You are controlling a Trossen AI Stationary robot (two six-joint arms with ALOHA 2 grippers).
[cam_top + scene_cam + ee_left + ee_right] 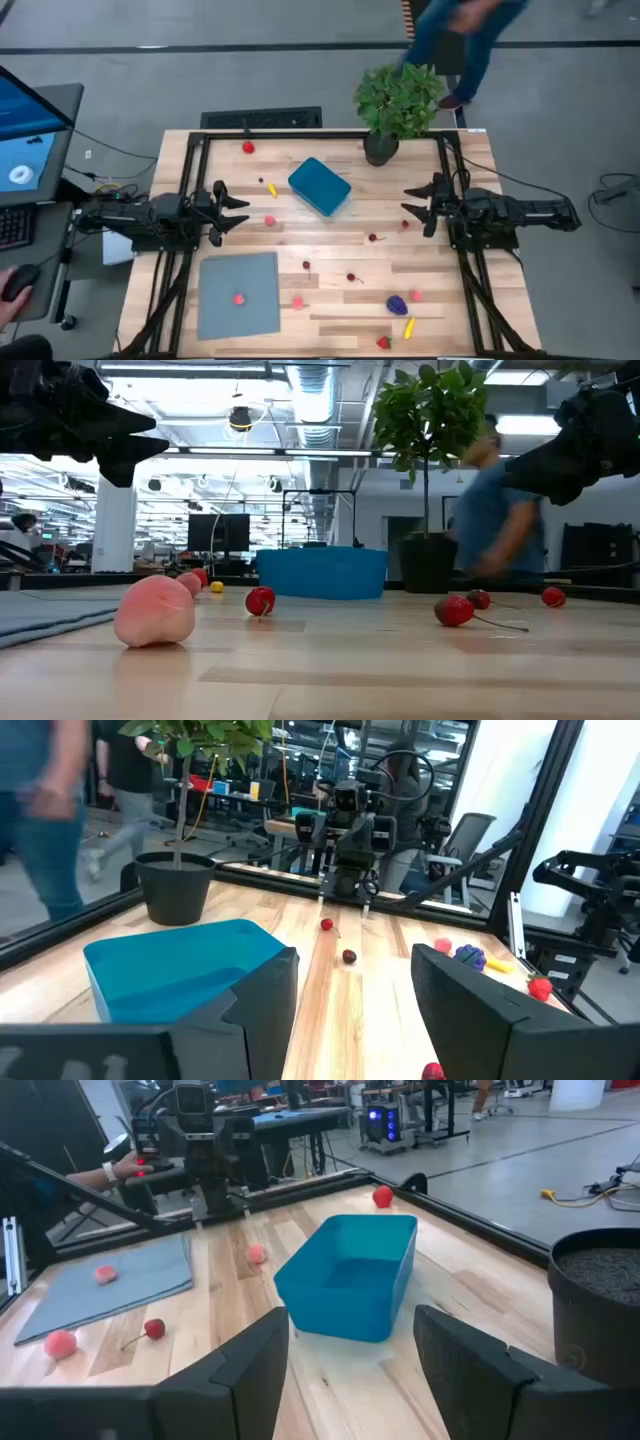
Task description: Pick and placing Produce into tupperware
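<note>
The teal tupperware (pixel 320 186) stands on its base at the table's middle, toward the far side, and is empty in the right wrist view (pixel 352 1275). Toy produce lies scattered on the wood: a red piece (pixel 248 147) near the far edge, a pink one (pixel 270 220), cherries (pixel 373 237), a purple piece (pixel 397 303) and a yellow one (pixel 408 327) near the front right. One pink piece (pixel 239 298) rests on the grey sheet. My left gripper (pixel 235 210) hovers open, left of the tupperware. My right gripper (pixel 415 205) hovers open on its right side.
A flat grey sheet (pixel 238 295) lies at the front left. A potted plant (pixel 398 105) stands at the far edge, right of centre. A person (pixel 460 40) walks past beyond the table. A monitor and keyboard (pixel 25 140) sit off the left side.
</note>
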